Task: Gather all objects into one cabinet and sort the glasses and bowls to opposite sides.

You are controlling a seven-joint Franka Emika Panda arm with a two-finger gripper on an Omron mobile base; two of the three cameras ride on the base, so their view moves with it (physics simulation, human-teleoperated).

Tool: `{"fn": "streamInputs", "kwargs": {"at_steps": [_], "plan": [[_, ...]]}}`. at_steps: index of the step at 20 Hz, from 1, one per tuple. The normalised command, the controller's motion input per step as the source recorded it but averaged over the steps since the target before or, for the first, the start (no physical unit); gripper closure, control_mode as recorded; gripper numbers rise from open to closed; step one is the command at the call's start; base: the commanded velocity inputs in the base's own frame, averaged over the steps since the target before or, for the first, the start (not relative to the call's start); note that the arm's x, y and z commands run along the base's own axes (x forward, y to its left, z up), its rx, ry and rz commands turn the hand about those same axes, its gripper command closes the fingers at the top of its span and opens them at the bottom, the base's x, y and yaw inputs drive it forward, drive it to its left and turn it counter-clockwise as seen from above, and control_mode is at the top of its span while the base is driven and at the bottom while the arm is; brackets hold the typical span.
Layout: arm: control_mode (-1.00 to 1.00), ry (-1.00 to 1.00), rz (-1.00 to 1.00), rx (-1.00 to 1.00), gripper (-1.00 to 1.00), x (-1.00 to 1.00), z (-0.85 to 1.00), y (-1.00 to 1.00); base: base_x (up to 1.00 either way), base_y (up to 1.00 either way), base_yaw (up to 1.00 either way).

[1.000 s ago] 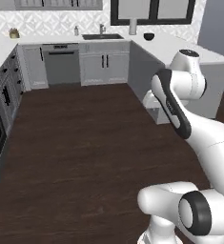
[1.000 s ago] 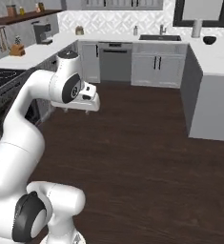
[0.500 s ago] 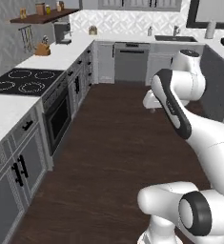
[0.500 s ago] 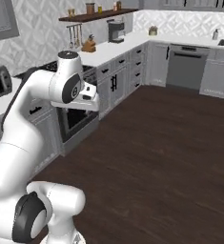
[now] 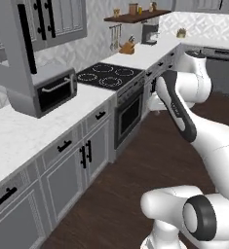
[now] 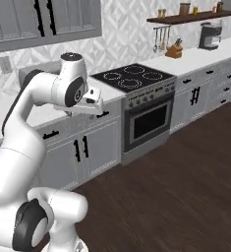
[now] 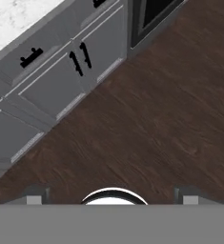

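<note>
Our gripper (image 7: 111, 194) is wide open and holds nothing. The brown shelf (image 6: 195, 18) sits far off, upper right. We could bump the stove (image 6: 134, 78) driving there.

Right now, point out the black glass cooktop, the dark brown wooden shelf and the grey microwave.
Black glass cooktop (image 6: 134, 77), right base view, centre between burners.
Dark brown wooden shelf (image 6: 193, 17), right base view, front edge.
Grey microwave (image 5: 51, 90), left base view, dark door.

Both base views look from behind the arm toward the stove (image 5: 106, 75) and shelf (image 6: 193, 17), left view at 12 o'clock, right at 1 o'clock. The hand view faces down, near the floor (image 7: 151, 124) and cabinets (image 7: 51, 83).
</note>
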Motion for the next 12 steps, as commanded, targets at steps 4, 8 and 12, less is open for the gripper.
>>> {"fn": "streamInputs", "kwargs": {"at_steps": [4,8,12], "plan": [[1.00,0.00,0.00,0.00,-1.00,0.00,0.00,0.00,0.22,0.39,0.63],[1.00,0.00,0.00,0.00,-1.00,0.00,0.00,0.00,0.18,0.32,0.64],[1.00,0.00,0.00,0.00,-1.00,0.00,0.00,0.00,0.19,0.36,0.64]]}}
